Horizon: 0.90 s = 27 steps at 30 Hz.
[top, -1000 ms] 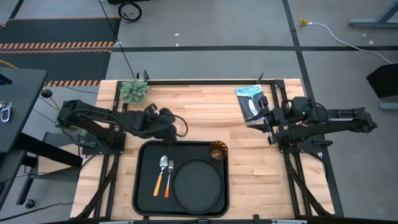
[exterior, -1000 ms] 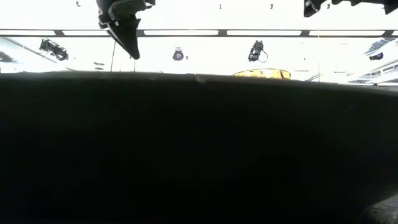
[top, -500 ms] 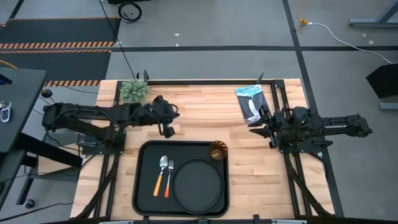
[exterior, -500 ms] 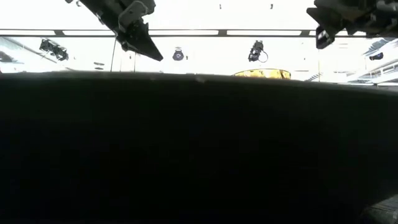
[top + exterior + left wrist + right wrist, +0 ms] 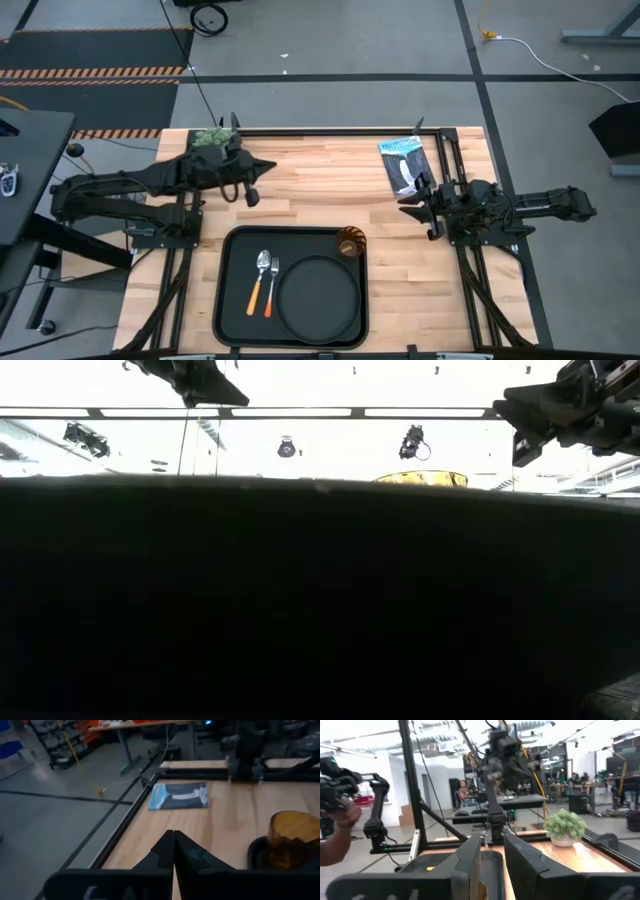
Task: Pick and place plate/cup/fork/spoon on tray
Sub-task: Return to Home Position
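Tray: the black tray point(image 5: 292, 287) lies at the near edge of the table, midway between my two arms.
Plate: the plate point(image 5: 316, 296) rests inside the tray, filling its right half.
Fork and spoon: the fork point(image 5: 271, 286) and the spoon point(image 5: 259, 281) lie side by side in the tray's left half, just left of the plate, spoon on the outside, silver ends pointing away.
Cup: the cup point(image 5: 350, 242) stands upright in the tray's far right corner, just beyond the plate's rim.
My left claw: my left gripper point(image 5: 250, 182) hangs above the bare wood beyond the tray's far left corner, fingers point(image 5: 186, 854) pressed together, holding nothing.
My right claw: my right gripper point(image 5: 412, 205) hovers right of the tray over the wood, fingers point(image 5: 470, 857) a narrow gap apart, empty.
Far edge: a small potted plant point(image 5: 213, 141) sits at the far left corner, a blue-and-black packet point(image 5: 403, 163) near the far right.
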Available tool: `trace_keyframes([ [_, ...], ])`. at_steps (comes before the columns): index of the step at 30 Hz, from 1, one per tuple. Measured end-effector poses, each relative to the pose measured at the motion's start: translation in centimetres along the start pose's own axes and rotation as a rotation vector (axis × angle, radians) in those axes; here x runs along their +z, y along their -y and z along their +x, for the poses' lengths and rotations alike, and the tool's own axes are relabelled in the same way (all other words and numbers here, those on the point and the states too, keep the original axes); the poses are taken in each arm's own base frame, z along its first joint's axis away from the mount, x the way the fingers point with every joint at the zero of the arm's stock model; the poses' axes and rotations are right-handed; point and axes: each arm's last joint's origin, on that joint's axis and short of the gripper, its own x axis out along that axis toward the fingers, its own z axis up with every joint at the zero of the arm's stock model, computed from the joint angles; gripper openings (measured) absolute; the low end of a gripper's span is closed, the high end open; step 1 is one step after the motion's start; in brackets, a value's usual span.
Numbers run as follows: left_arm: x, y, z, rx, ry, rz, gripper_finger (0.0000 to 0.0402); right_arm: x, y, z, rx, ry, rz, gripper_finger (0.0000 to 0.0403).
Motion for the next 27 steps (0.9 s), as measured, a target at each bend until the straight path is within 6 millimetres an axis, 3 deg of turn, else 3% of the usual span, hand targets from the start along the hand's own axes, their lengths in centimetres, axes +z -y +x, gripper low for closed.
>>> trace_keyframes([
  [3,0.0,0.5,-0.4,-0.023,0.018,0.004,0.0005,0.0,0.0,0.0,-0.008,-0.001,-0.004,0.0093],
  [9,-2.8,1.4,-0.6,-0.038,0.018,0.017,0.0006,0.1,0.0,-0.1,-0.007,0.004,0.007,0.0093],
  [14,-4.2,1.3,-1.4,-0.022,0.136,-0.018,0.0006,0.1,0.0,-0.1,-0.007,0.005,0.028,0.0093],
  [23,-4.0,1.1,-1.9,-0.007,0.264,-0.06,0.0025,0.1,0.0,-0.1,-0.007,0.005,0.023,0.0093],
  [27,-4.0,1.1,-1.9,-0.027,0.263,-0.197,0.0026,0.1,0.0,-0.1,-0.007,0.005,0.022,0.0093],
])
